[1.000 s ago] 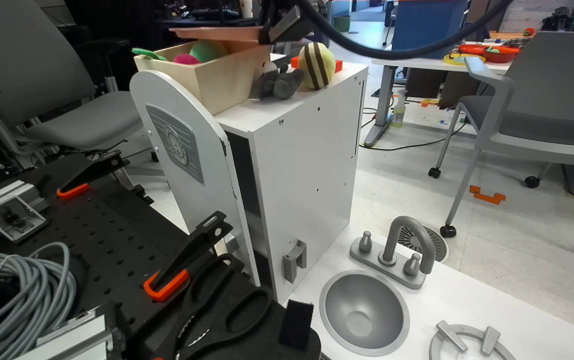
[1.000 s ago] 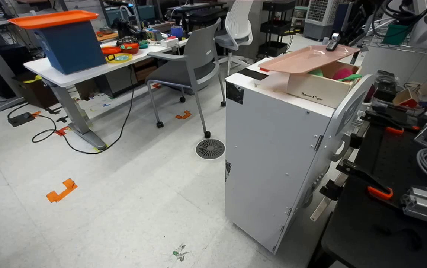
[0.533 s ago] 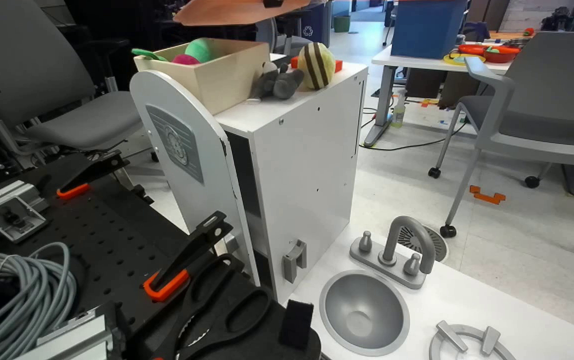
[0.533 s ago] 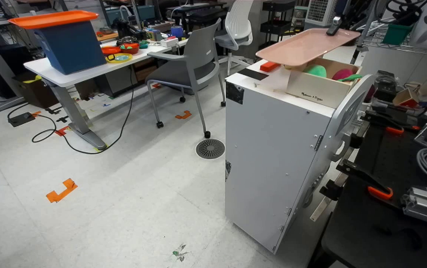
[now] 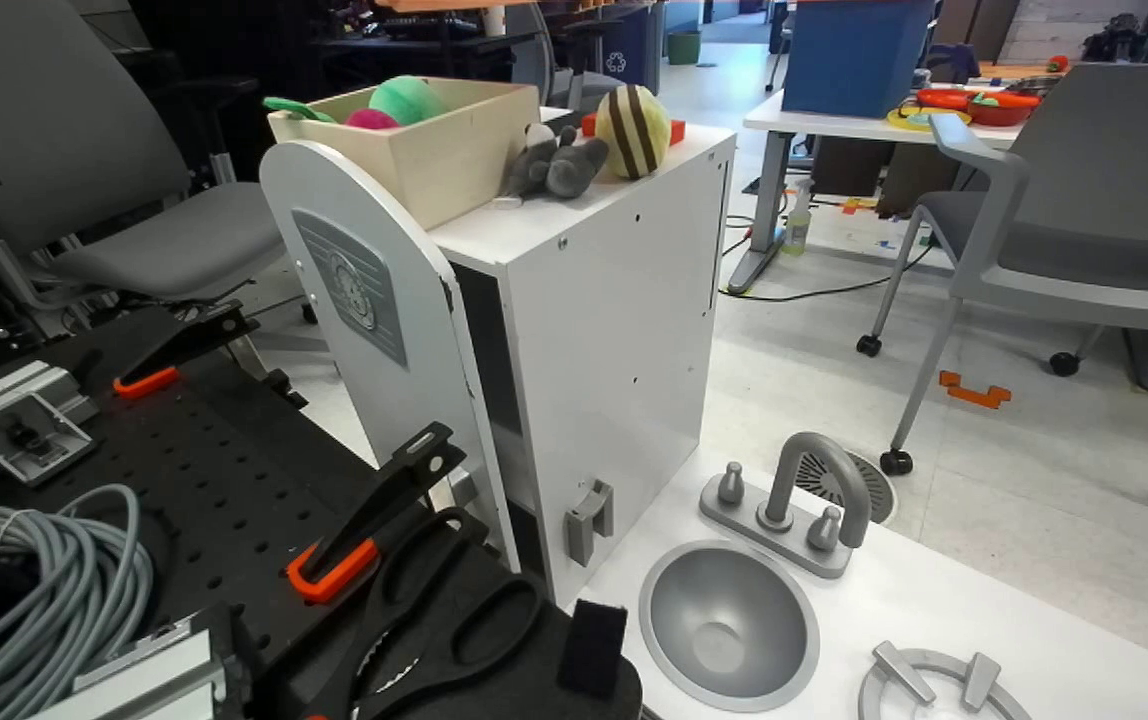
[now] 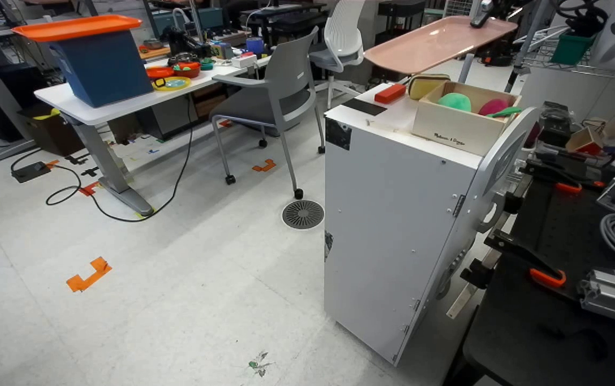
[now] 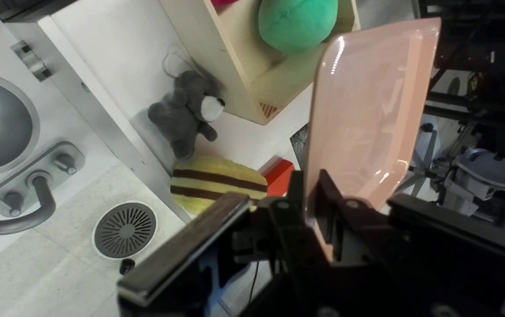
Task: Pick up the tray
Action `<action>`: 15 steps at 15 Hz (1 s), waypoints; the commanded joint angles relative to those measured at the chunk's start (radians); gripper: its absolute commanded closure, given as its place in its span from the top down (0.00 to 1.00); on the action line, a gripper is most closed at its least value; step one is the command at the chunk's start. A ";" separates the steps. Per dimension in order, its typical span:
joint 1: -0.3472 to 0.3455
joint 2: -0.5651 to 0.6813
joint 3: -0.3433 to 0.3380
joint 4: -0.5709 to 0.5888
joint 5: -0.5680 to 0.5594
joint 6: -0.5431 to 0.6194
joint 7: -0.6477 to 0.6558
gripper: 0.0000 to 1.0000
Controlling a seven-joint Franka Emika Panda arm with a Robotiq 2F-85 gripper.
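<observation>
The salmon-pink tray (image 6: 436, 44) hangs in the air above the white cabinet, its long side slightly tilted. My gripper (image 6: 477, 23) holds it by the rim at the far end in that exterior view. In the wrist view, the tray (image 7: 367, 110) runs up and away from the gripper (image 7: 310, 172), whose fingers stand on either side of the near rim with the wall pinched between them. Only a thin strip of the tray (image 5: 454, 4) shows at the top of an exterior view, where the gripper is out of the picture.
On the white cabinet (image 6: 388, 214) stand a wooden box (image 6: 447, 128) with green and pink plush, a grey bear (image 7: 184, 114), a striped yellow plush (image 7: 217, 180) and a red block (image 6: 390, 93). A grey bowl-shaped sink (image 5: 729, 625) and faucet (image 5: 799, 490) sit lower, beside the cabinet.
The tray has risen with the gripper, from just over the wooden box to well above it. The box's contents and the red block are now more exposed. The grip looks the same.
</observation>
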 commanded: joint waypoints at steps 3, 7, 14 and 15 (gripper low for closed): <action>0.016 -0.066 -0.001 -0.075 -0.101 0.162 0.183 0.02; 0.019 -0.088 -0.001 -0.105 -0.171 0.190 0.281 0.02; 0.053 -0.133 0.017 -0.129 -0.301 0.148 0.333 0.02; 0.061 -0.141 0.018 -0.132 -0.322 0.144 0.319 0.02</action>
